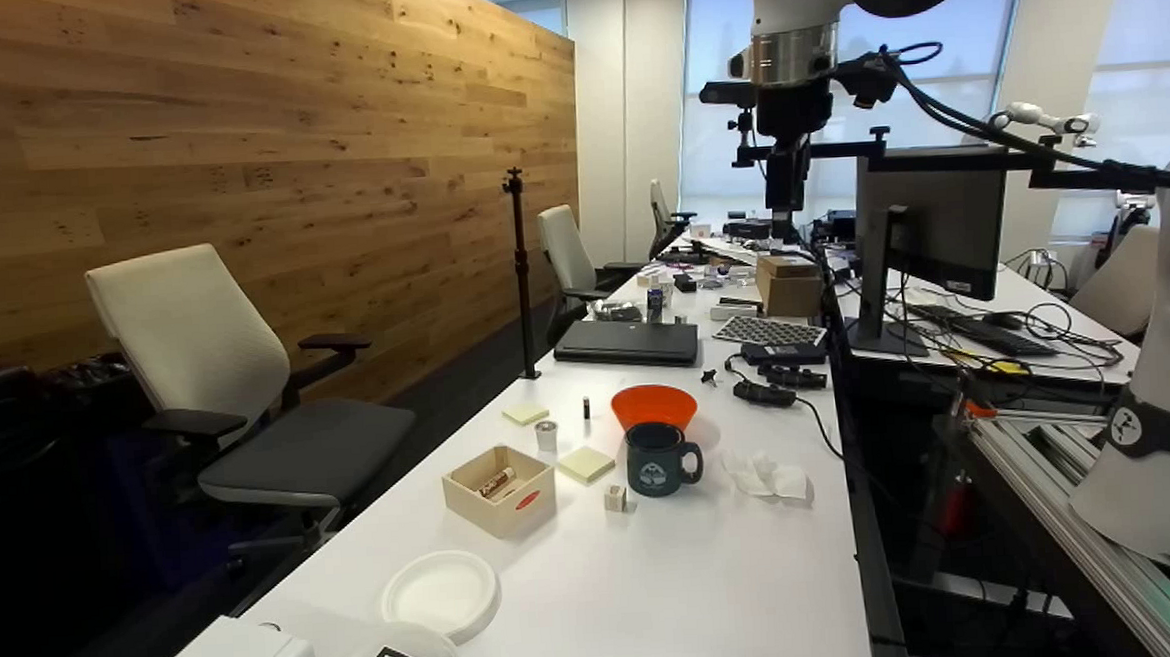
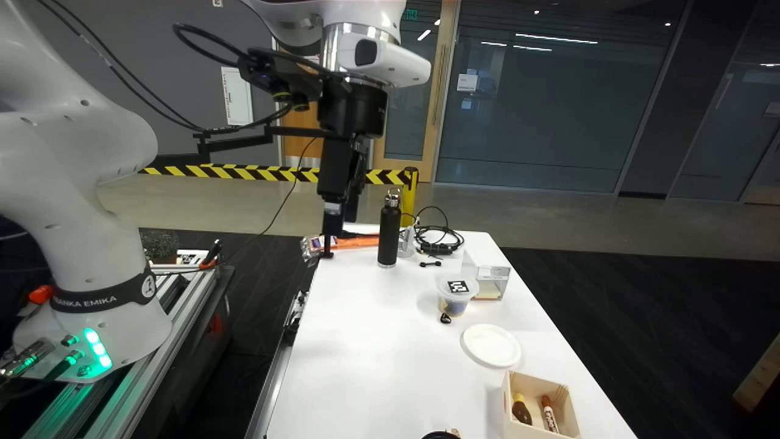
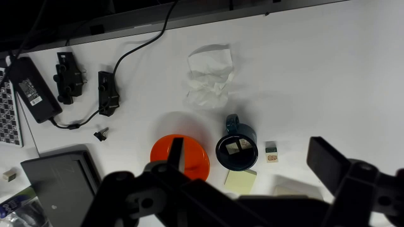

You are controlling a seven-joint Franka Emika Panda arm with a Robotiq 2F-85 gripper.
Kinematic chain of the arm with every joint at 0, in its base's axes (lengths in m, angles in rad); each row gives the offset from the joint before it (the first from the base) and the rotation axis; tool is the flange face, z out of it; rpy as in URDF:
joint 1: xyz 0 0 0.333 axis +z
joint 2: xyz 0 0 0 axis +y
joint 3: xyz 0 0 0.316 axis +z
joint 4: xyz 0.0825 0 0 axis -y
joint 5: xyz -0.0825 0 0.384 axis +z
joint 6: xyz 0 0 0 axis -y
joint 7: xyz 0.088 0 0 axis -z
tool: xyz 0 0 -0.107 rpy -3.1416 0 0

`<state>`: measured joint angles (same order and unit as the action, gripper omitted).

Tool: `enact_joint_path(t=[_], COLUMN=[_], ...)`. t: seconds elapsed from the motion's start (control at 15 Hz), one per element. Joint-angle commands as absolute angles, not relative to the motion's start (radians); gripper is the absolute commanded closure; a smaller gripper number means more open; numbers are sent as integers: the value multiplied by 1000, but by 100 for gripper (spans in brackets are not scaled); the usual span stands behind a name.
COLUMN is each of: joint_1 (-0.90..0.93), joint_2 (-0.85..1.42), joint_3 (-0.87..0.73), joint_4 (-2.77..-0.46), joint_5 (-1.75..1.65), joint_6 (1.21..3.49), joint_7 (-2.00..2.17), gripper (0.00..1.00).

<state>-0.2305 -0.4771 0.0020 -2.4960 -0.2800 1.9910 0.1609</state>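
Note:
My gripper (image 3: 247,149) is open and empty, pointing down high above the white table; it also shows in both exterior views (image 1: 784,208) (image 2: 335,225). In the wrist view, a dark teal mug (image 3: 249,132) appears between the fingers, with two small stamp blocks inside. A small wooden stamp block (image 3: 271,157) with a pineapple print lies beside the mug. An orange bowl (image 3: 199,151) is partly hidden by a finger. A yellow sticky-note pad (image 3: 240,182) lies near the mug. A wooden box (image 1: 500,518) holds a brown marker (image 2: 548,414) and a brown-and-yellow object (image 2: 521,410).
Crumpled white tissue (image 3: 210,77) lies near the mug. A closed black laptop (image 1: 626,343), a power adapter (image 3: 33,90) and cables lie farther along. A white plate (image 2: 490,346), a lidded tub (image 2: 456,296) and a tall black bottle (image 2: 389,235) stand toward the opposite end.

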Motion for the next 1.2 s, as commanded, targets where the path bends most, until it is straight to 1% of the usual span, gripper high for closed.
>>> enact_joint_path(t=[0.0,0.2,0.47,0.87,1.13], joint_1=[-208,-208,-187,-96,-15], joint_2=[-477,-477,-483,-426,-308], joint_3=[-19,-19,-6,21,32], joint_4=[-2494,-2494,-2488,-2431,-2345], joint_5=[-290,-290,-300,-273,-229], joint_6=[1986,1986,2044,2228,2370], joint_7=[169,169,170,114,44], gripper=[0,0,0,0,0])
